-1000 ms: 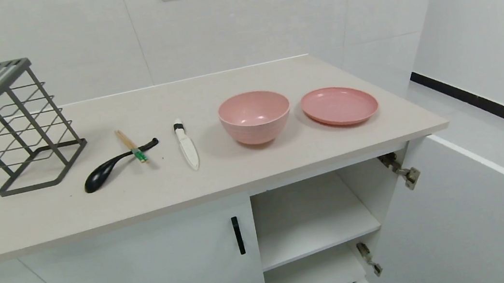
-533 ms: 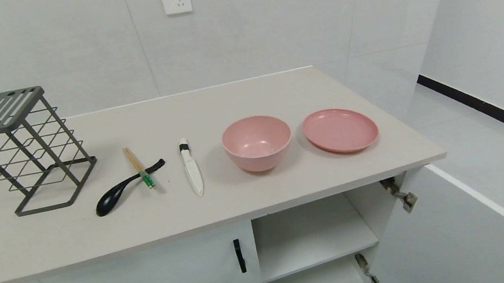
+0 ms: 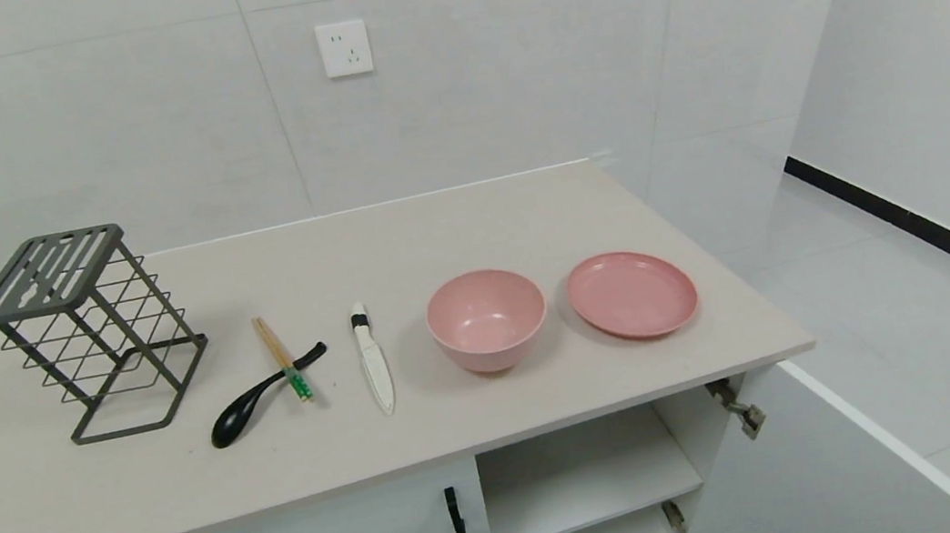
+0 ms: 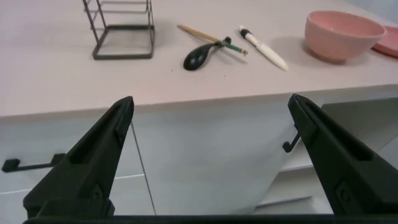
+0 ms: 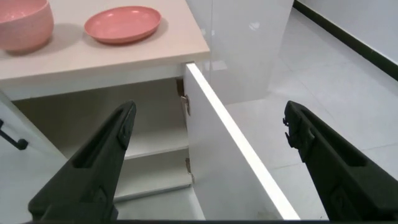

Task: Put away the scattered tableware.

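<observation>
- Head view: left to right on my counter (image 3: 479, 229) I see a wire rack (image 3: 89, 331), chopsticks (image 3: 283, 358) crossing a black spoon (image 3: 258, 398), a knife (image 3: 373, 360), a pink bowl (image 3: 486, 318) and a plate (image 3: 632, 293).
- Left wrist view: my left gripper (image 4: 211, 106) is spread wide, holding nothing.
- Right wrist view: my right gripper (image 5: 209, 112) is spread wide, holding nothing, near the swung-out cabinet door (image 5: 230, 155).

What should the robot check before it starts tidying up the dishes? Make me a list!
1. Left pincer open and holding nothing: ok.
2. Right pincer open and holding nothing: ok.
3. Cupboard door open, with a bare shelf inside: ok.
4. Bowl and plate sit apart, with nothing on them: ok.
5. Knife lies by itself on the counter: ok.
6. Chopsticks free to lift alone: not ok, they cross the handle of the spoon.
</observation>
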Available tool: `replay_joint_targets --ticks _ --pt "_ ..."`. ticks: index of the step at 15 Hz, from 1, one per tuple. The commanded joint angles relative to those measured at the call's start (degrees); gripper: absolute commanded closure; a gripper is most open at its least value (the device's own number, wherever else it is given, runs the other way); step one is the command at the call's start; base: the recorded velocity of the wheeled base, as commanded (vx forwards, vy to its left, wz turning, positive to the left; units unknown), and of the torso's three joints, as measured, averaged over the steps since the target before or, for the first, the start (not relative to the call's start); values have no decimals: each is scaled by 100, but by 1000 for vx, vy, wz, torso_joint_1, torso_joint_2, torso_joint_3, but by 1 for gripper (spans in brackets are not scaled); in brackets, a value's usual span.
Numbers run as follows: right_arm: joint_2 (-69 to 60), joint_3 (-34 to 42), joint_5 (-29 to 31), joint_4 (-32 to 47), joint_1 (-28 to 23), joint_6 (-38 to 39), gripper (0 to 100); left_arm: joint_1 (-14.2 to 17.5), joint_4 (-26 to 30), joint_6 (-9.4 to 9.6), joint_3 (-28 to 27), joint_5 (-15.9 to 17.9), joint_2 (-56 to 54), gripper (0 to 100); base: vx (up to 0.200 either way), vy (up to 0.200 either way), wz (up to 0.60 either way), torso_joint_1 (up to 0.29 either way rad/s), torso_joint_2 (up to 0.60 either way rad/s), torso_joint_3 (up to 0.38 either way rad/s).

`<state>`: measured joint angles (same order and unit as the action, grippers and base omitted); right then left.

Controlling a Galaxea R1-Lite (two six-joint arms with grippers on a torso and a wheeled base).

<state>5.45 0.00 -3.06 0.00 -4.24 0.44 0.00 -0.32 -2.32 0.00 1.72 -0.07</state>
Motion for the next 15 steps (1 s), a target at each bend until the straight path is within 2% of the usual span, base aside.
replay_joint_targets --ticks 1,3,6,9,15 --pt "9 0 -2 9 2 0 0 0 5 12 0 -5 7 0 200 0 0 129 -295 -139" --pt "9 0 -2 9 -6 0 0 0 5 3 0 -5 7 0 200 0 0 85 -125 -66" --pt "9 0 -2 9 -6 -18 0 0 5 12 0 4 7 0 0 0 0 0 0 0" --pt "9 0 -2 9 -6 9 0 0 14 196 0 13 7 0 0 0 0 0 0 0" --pt "0 0 -19 18 -6 -9 0 0 14 161 0 30 7 0 0 0 0 0 0 0"
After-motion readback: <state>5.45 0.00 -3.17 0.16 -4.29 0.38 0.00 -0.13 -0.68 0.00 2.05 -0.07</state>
